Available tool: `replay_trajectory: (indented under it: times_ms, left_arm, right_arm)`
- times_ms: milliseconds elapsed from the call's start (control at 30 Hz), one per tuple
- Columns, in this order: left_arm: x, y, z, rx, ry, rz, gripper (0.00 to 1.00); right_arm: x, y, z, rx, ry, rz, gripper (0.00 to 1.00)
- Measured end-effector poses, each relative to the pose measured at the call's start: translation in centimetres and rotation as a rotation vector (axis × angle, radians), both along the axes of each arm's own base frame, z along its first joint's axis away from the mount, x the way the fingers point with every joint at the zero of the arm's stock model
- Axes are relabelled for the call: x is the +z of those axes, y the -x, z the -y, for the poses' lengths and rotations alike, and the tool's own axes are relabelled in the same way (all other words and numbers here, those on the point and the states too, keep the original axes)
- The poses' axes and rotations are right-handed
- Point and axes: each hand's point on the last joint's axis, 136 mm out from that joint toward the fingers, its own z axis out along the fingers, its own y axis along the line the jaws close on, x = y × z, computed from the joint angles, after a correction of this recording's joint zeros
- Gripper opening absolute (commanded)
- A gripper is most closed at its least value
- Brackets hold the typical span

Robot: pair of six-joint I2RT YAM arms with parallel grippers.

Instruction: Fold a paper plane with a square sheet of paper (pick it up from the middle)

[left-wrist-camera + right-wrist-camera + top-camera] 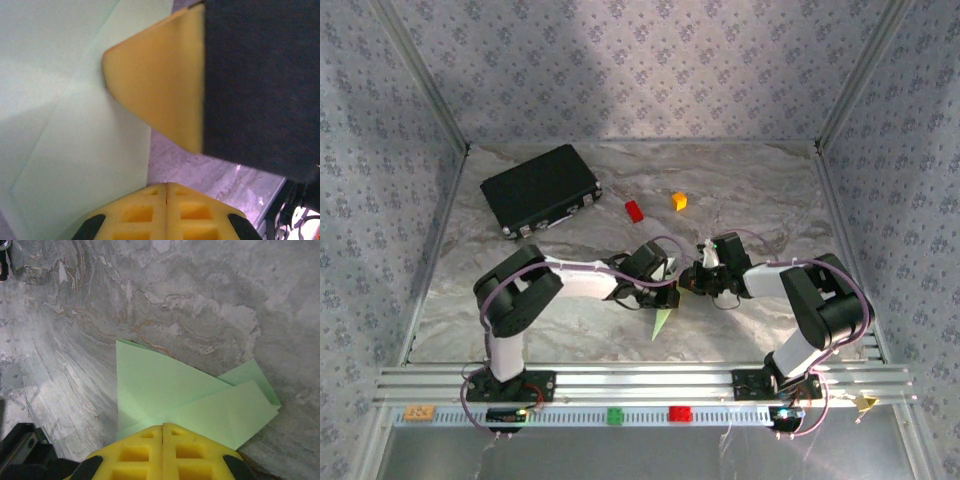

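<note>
**user1:** Marbled grey table (pixel 570 300), patterned walls all round. Where's the green paper (pixel 165 390) to be found?

**user2:** It's seen lying near the middle front, folded into overlapping flaps, with one pointed tip aimed at the arm bases. Both grippers are bunched together over it.

**user1:** Clamped or loose?

**user2:** Left gripper (pixel 166 186) is seen with fingers pressed together, the paper's edge right at its tip. Right gripper (pixel 163 426) is closed up too, the flaps running in under its fingertips. Whether the paper is actually pinched can't be told. Black case (pixel 540 188), red block (pixel 634 210) and orange block (pixel 679 201) are sat well apart at the back.
</note>
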Motion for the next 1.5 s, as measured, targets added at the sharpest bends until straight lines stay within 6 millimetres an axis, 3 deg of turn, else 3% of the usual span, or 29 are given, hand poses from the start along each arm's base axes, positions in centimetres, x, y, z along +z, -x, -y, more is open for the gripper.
replay_trajectory:
  times_ms: [300,767,933,1167,1300,1500]
  left_arm:
    - [-0.4,0.1,-0.3,0.013,0.001,-0.003,0.03]
    - [0.1,3.1,-4.3,0.007,-0.037,-0.02,0.05]
    - [1.8,2.6,-4.0,0.016,-0.006,0.013,0.06]
    - [3.4,1.2,-1.8,0.014,0.038,0.04,0.06]
    - [2.6,0.6,-1.0,0.014,0.028,0.033,0.06]
    - [0.1,1.0,-1.3,0.01,-0.024,-0.005,0.05]
  right_arm:
    - [0.0,0.0,0.0,0.0,0.0,0.0,0.01]
    - [-0.1,0.0,0.0,0.002,-0.001,-0.003,0.01]
    - [-0.1,0.0,0.0,0.002,-0.001,-0.003,0.01]
    - [-0.1,0.0,0.0,0.002,-0.001,-0.003,0.01]
    - [-0.1,0.0,0.0,0.002,-0.001,-0.003,0.01]
    - [-0.1,0.0,0.0,0.001,-0.001,-0.003,0.01]
